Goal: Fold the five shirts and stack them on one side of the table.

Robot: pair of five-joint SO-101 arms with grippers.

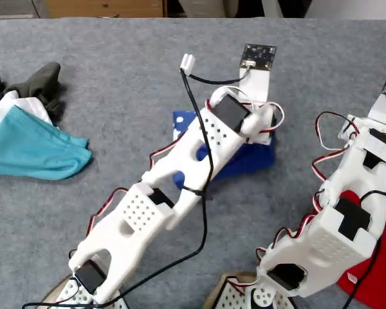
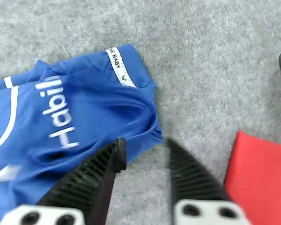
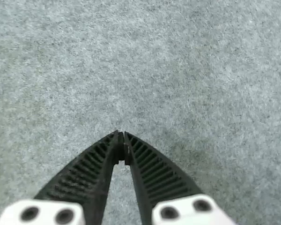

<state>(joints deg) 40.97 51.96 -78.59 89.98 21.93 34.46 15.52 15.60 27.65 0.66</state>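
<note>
grey felt (image 2: 215,56), left end effector (image 2: 145,143) agape

Surface materials: cloth on the table, plastic on the arms.
The table (image 1: 116,96) cover is grey, matt, rough, felt-like cloth. The blue shirt (image 2: 84,117) is soft matt cloth with smooth white print; the red shirt (image 2: 262,173) beside it is plain matt cloth. The left arm (image 1: 219,138) and right arm (image 1: 328,244) are white matt plastic. The left gripper (image 2: 145,143) and right gripper (image 3: 122,136) are black ribbed plastic.

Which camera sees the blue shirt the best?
The left wrist view: the blue shirt shows its label strip and white lettering plainly. In the high view the left arm covers most of it. The right wrist view faces the grey table.
</note>
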